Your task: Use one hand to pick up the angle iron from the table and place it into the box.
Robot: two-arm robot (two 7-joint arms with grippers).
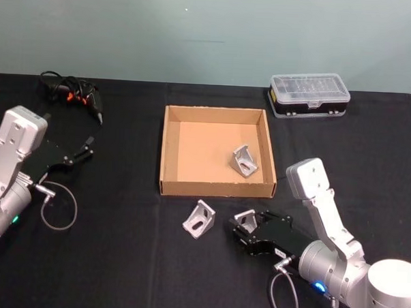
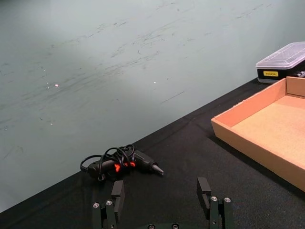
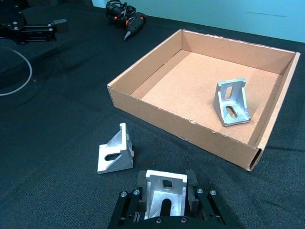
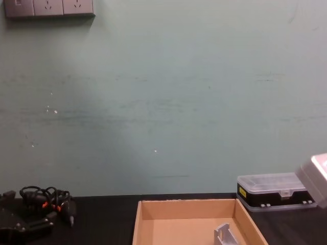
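Between the jaws of the right tool (image 1: pixel 246 222), just in front of the box's (image 1: pixel 216 188) near wall, you had the angle iron (image 3: pixel 164 191). The jaws were narrow and pressed onto its two side faces, slotted face toward the wrist camera.

- Handling, my read: a small metal bracket, rigid and dense for its size, with smooth faces. No give, so it could slip or twist if clamped off-centre. The parallel side gussets looked like the right place to grip, and that's where you were. Avoid the slotted faces; they meet at a corner and give no opposed flats.
- Neighbours: the second angle iron (image 1: pixel 199 219) lay on the table (image 1: pixel 119 259) just beside the tool on its left, apart from it. The third angle iron (image 1: pixel 245 161) sat inside the box near the right wall.
- Left tool (image 2: pixel 161 186) was parked well off to the left, jaws wide and empty.
- Farther out: a clear-lidded plastic case (image 1: pixel 309 96) behind the box's right corner, and a black corded device (image 1: pixel 75 94) at the far left.

Couldn't make out:
- Whether the held bracket was off the table or resting on it. Its lower edge was hidden behind the tool body.
- Contact at the jaw pads themselves.
- In the chest view the box's front was cut off, and the bracket inside showed only its top.
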